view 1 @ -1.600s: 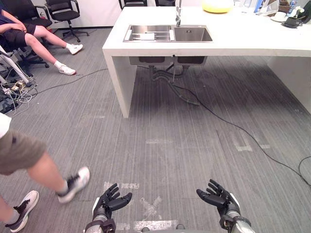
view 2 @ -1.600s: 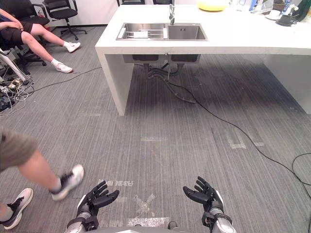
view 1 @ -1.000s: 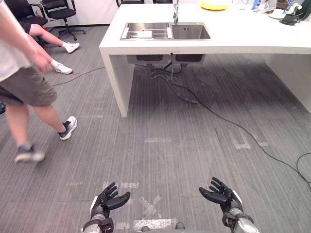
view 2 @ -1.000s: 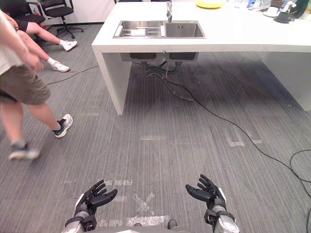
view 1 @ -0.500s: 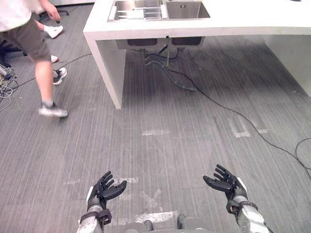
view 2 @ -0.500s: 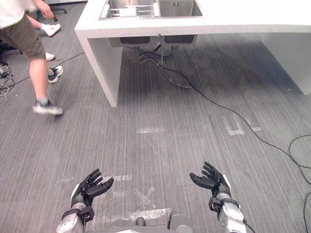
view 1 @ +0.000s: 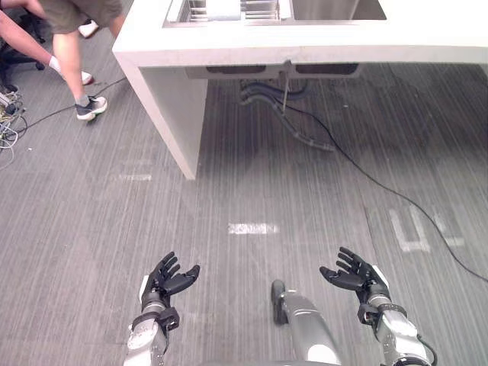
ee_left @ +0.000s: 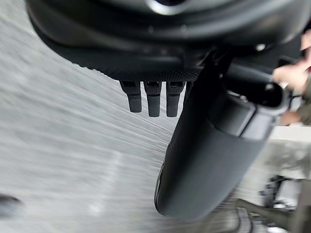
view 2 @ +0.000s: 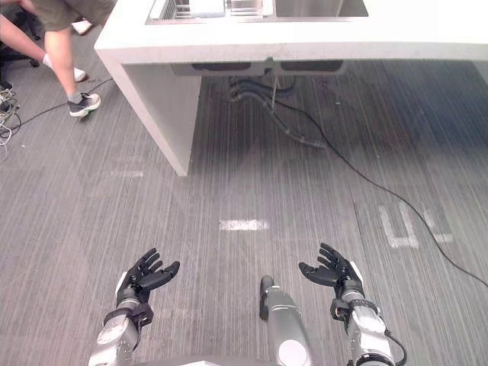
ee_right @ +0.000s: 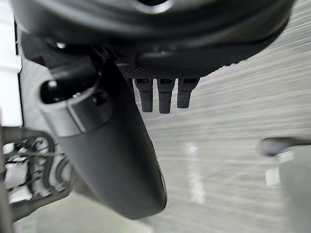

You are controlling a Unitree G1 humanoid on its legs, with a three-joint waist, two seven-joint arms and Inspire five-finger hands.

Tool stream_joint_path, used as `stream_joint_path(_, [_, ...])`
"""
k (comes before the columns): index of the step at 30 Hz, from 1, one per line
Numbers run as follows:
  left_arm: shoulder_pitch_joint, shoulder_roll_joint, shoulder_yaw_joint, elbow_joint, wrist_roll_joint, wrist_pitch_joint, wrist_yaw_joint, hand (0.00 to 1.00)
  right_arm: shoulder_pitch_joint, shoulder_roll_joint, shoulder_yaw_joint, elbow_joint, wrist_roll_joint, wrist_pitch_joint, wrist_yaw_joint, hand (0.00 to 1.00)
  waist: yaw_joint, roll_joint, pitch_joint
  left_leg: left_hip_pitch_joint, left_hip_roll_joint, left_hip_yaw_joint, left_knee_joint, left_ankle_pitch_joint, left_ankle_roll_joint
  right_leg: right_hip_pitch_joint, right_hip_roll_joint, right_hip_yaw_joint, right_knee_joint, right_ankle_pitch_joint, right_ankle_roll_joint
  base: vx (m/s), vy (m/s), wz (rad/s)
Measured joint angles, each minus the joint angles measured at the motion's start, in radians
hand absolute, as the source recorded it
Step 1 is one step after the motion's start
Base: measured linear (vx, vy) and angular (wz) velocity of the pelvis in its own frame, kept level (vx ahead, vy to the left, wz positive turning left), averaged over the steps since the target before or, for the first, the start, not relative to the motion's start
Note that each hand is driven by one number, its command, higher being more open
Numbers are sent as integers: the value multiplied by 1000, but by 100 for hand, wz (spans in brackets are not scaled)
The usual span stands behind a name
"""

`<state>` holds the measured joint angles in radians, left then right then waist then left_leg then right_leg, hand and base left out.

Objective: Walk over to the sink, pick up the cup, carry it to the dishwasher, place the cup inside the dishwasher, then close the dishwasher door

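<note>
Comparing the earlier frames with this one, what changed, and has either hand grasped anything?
The view has closed in on the white counter and its sink, so the camera moved toward them. The walking person crossed from the near left to the far left, beside the counter's corner. Nothing was grasped: the left hand and right hand stay low, open and empty.
</note>
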<state>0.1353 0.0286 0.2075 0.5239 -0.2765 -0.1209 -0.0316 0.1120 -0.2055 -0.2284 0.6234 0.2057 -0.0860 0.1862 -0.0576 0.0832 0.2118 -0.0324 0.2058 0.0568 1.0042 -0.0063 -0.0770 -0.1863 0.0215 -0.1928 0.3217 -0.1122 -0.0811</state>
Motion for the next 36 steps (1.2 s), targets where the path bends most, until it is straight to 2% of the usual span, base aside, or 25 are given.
stream_joint_path(2, [17,-25,-8,-87,-1,1,3,90,18,41,3,-66,0,-1,-4,90,24,-18,13,-145,50,65,168,-87,13,128,7,3,-92,-6,-8,483,-140,7])
stream_joint_path(4, [42,-46,-23,-227,-8,2,4,90,24,70,3,-112,0,-3,-15,90,63,-24,16,-295,74,126,157,-161,12,222,12,21,-170,-15,-10,416,-73,-16])
stream_joint_path(6, [55,-54,-31,-353,-10,2,14,90,22,78,3,-123,0,-3,-20,90,85,-28,20,-380,55,152,26,-208,18,277,11,27,-190,-45,-8,394,34,-9])
stream_joint_path(8, [85,-53,-53,-553,-10,-1,33,90,52,79,2,-136,-1,-6,-30,90,102,-36,13,-373,-43,134,-403,-198,9,326,-8,26,-190,-109,14,439,125,5])
stream_joint_path(9, [88,-53,-55,-600,-10,-2,35,90,58,76,1,-136,-1,-6,-32,90,104,-30,8,-365,-63,125,-507,-180,8,335,-10,27,-190,-129,16,479,173,-4])
stream_joint_path(10, [88,-45,-55,-700,-7,-9,45,90,69,76,-1,-131,-1,-5,-37,90,118,-23,2,-342,-92,113,-624,-83,45,360,-19,40,-182,-167,41,554,218,-24])
stream_joint_path(11, [89,-29,-58,-778,-3,-18,56,90,86,86,5,-129,-1,-2,-36,90,132,-54,-13,-320,-124,130,-636,-17,94,383,-51,60,-181,-186,77,490,184,-27])
stream_joint_path(12, [87,-22,-58,-817,2,-20,65,90,93,92,8,-129,-1,-2,-36,90,135,-71,-22,-325,-137,138,-612,-16,116,388,-69,68,-181,-191,88,781,271,-22])
stream_joint_path(14, [79,-9,-67,-931,21,-21,81,90,98,96,11,-129,-2,-1,-34,90,140,-84,-33,-324,-142,157,-522,-100,144,401,-95,118,-146,-184,102,694,244,-17])
stream_joint_path(15, [70,10,-83,-990,64,-26,96,90,97,97,11,-128,-2,-1,-33,90,152,-91,-37,-287,-147,177,-513,-146,147,387,-110,153,-58,-184,105,535,218,-41])
stream_joint_path(17, [54,45,-102,-1055,104,-34,108,90,86,103,12,-121,-1,-2,-29,90,154,-97,-41,-193,-164,203,-553,-191,144,284,-134,184,240,-152,186,475,184,-40])
stream_joint_path(18, [33,72,-121,-1084,133,-40,122,90,86,111,21,-119,-1,-7,-25,90,145,-99,-42,-123,-179,210,-585,-217,143,187,-163,196,492,-85,257,415,101,-16])
stream_joint_path(19, [20,92,-127,-1111,165,-47,135,90,89,115,36,-108,-2,-6,-11,90,125,-100,-45,-55,-186,210,-601,-254,150,106,-181,192,684,-86,243,410,76,-8])
stream_joint_path(21, [13,106,-135,-1149,227,-75,142,90,101,126,59,-82,-3,-6,12,90,95,-94,-61,33,-180,202,-636,-288,144,-9,-190,151,781,-116,182,424,17,8])
stream_joint_path(22, [-2,118,-135,-1152,251,-102,139,90,106,136,61,-54,-3,-5,24,90,81,-92,-63,83,-168,192,-662,-301,131,-73,-183,117,755,-137,151,535,-44,16])
stream_joint_path(23, [-11,124,-133,-1149,260,-109,138,90,106,138,61,-39,-5,-4,30,90,73,-91,-63,105,-160,188,-673,-299,118,-102,-179,100,727,-143,141,461,-72,24])
stream_joint_path(25, [-41,154,-126,-1107,267,-116,117,90,109,132,60,-1,-12,6,46,90,43,-86,-61,197,-139,163,-741,-304,101,-188,-151,47,524,-149,127,560,-161,40])
stream_joint_path(26, [-57,171,-126,-1064,269,-114,105,90,114,122,59,-2,-12,8,51,90,30,-89,-63,230,-132,145,-760,-313,86,-205,-128,42,373,-121,129,636,-226,47])
stream_joint_path(27, [-63,183,-125,-1042,273,-112,97,90,117,116,59,-1,-12,8,54,90,24,-98,-68,241,-134,137,-758,-322,69,-200,-118,50,277,-71,121,545,-212,46])
stream_joint_path(28, [-68,210,-125,-1010,291,-103,82,90,128,109,58,0,-12,7,58,90,16,-122,-80,256,-150,116,-749,-339,44,-190,-110,68,160,95,57,472,-175,23])
stream_joint_path(29, [-71,214,-133,-955,322,-82,56,90,113,71,50,34,-12,5,57,90,14,-65,-79,272,-102,87,-741,-349,36,-170,-74,55,186,60,36,458,-159,9])
stream_joint_path(30, [-78,230,-135,-941,336,-68,40,90,107,63,43,41,-12,7,59,90,17,-55,-82,270,-94,73,-736,-338,39,-169,-67,52,188,39,34,529,-188,-1])
stream_joint_path(33, [-149,291,-189,-883,381,-35,-46,90,124,57,12,36,-12,9,66,90,4,-46,-76,242,-61,-6,-620,-257,4,-100,-55,1,176,-28,5,486,-234,38])
stream_joint_path(34, [-168,303,-215,-880,386,-34,-77,90,142,57,5,24,-11,9,70,90,1,-47,-75,179,-44,-18,-465,-198,-20,-38,-49,-16,121,-30,2,464,-234,36])
stream_joint_path(36, [-196,340,-249,-887,395,-36,-113,90,177,57,0,-9,-11,9,70,90,10,-47,-74,91,-8,15,-265,-230,-17,54,-43,-24,44,-30,0,356,-148,22])
